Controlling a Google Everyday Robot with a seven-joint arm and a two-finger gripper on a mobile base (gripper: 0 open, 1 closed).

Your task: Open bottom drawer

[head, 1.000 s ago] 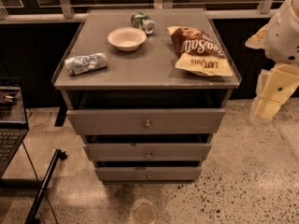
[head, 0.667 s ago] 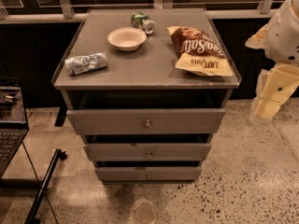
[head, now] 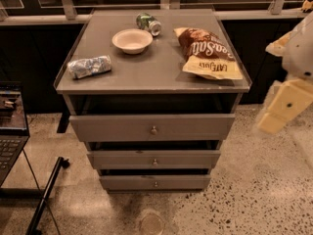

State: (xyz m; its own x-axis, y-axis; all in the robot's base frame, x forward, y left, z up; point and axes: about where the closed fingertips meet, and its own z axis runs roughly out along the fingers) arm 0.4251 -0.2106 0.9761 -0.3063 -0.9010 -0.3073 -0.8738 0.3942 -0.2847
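Observation:
The bottom drawer [head: 127, 182] is the thinnest grey-brown front, lowest of three on the cabinet, with a small round metal knob [head: 156, 183] at its centre. It stands out less than the middle drawer [head: 122, 159] and the top drawer [head: 112, 128] above it. A dark gap shows over each front. My gripper [head: 281, 106], cream-coloured, hangs in the air at the right edge of the view, to the right of the cabinet at about top-drawer height, apart from every drawer.
On the cabinet top [head: 151, 75] lie a white bowl [head: 132, 40], a tipped can [head: 148, 23], a chip bag [head: 208, 53] and a crumpled blue-white wrapper [head: 89, 66]. A laptop [head: 11, 131] and a black stand leg [head: 46, 195] are at the left. The floor is speckled.

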